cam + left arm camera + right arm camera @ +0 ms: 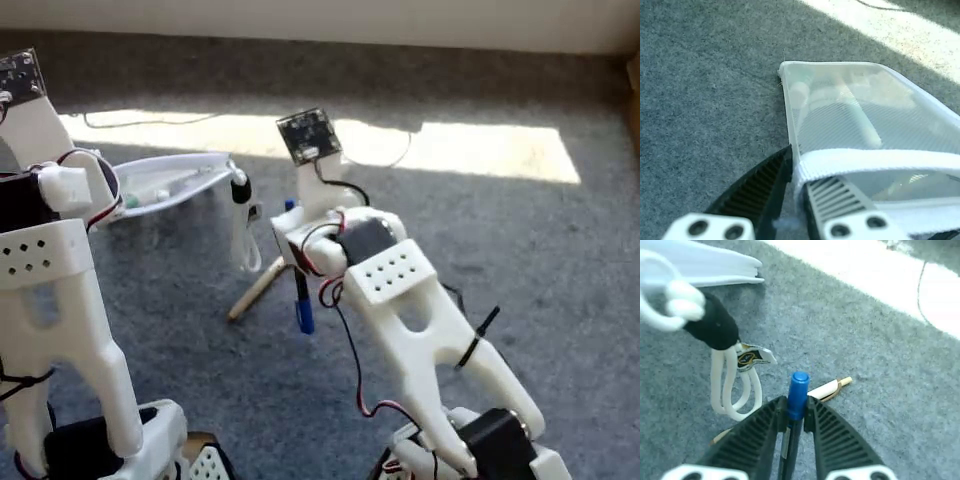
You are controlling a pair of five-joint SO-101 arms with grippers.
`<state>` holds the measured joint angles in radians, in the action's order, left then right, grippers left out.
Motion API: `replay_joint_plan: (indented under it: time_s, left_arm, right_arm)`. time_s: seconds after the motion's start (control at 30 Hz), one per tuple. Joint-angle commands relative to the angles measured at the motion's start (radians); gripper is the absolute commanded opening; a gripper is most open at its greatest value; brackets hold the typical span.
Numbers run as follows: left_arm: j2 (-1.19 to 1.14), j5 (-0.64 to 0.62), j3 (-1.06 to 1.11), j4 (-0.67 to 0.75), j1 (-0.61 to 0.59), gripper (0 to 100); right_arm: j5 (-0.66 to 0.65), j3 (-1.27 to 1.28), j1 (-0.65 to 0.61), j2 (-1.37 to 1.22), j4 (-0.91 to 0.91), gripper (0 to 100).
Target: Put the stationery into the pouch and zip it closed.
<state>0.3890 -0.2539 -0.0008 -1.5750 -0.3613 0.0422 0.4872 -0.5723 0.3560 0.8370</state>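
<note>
You can't make out what lies inside the pouch (pixel 865 115): through its mesh the items are pale blurs. The pouch runs off the edge of the left wrist view, and from above one end is hidden behind the left arm (pixel 50 270). The blue pen (pixel 799 390) disappears between the fingers of the right gripper (pixel 796 405), and in the high view the right arm (pixel 400 290) covers its middle. The cream pen (pixel 827 389) is partly hidden behind those fingers.
</note>
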Motion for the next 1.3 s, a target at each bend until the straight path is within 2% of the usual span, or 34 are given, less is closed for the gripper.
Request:
replay_joint_plan:
  time_s: [0.0, 0.2, 0.63, 0.87, 1.17, 1.27]
  left_arm:
    - [0.019, -0.002, -0.064, -0.003, 0.076, 1]
    - [0.019, -0.002, -0.071, -0.023, 0.128, 1]
    - [0.019, -0.002, -0.062, -0.023, 0.134, 1]
    - [0.018, -0.002, -0.056, -0.023, 0.133, 1]
    - [0.018, -0.002, -0.05, -0.023, 0.133, 1]
    - [0.018, 0.0, -0.05, -0.023, 0.133, 1]
  right_arm:
    - [-0.014, 0.013, 0.016, 0.136, 0.008, 3.0]
    - [-0.014, 0.065, 0.016, 0.3, 0.008, 3.0]
    - [-0.014, 0.074, -0.018, 0.599, 0.008, 3.0]
    - [-0.015, 0.051, -0.094, 0.639, -0.016, 3.0]
    - [-0.015, -0.085, -0.108, 0.633, -0.084, 3.0]
    - [-0.017, -0.111, -0.153, 0.631, -0.12, 3.0]
